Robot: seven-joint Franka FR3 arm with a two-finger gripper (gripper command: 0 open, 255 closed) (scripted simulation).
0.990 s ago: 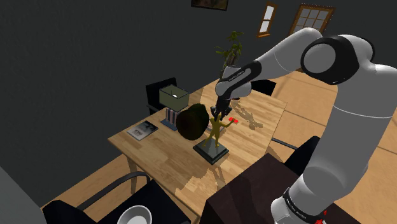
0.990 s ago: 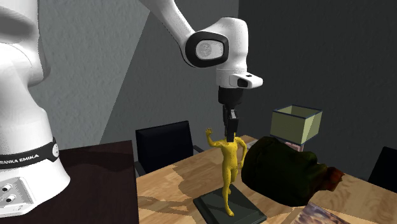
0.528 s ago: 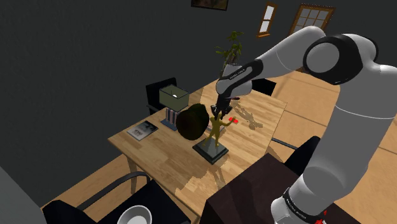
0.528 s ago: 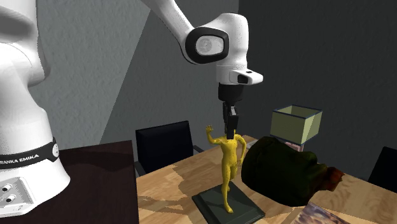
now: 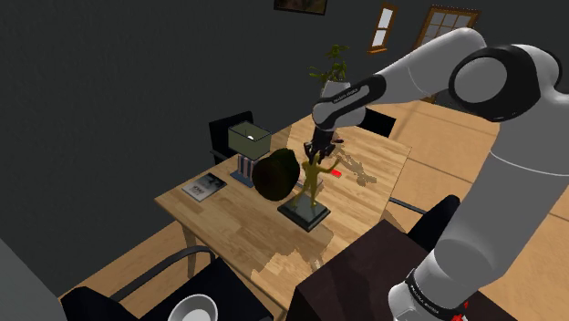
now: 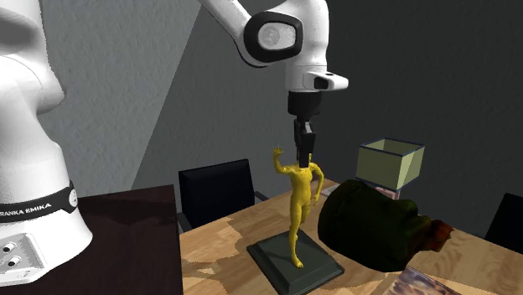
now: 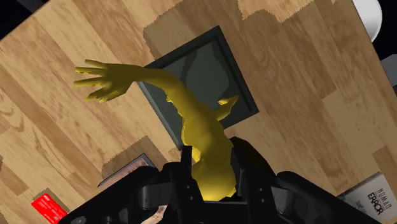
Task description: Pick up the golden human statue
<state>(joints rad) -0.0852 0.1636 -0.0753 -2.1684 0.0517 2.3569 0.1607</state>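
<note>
Overhead, the black gripper [image 6: 303, 157] clamps the top of the statue [image 6: 298, 205], a glossy yellow-gold human figure with one arm flung up and fingers spread. It stands on a dark square base [image 6: 295, 266] over the wooden table [image 6: 220, 251], near its middle in the shoulder view. The fingers hide its head, and it is unclear whether the base touches the table.
</note>
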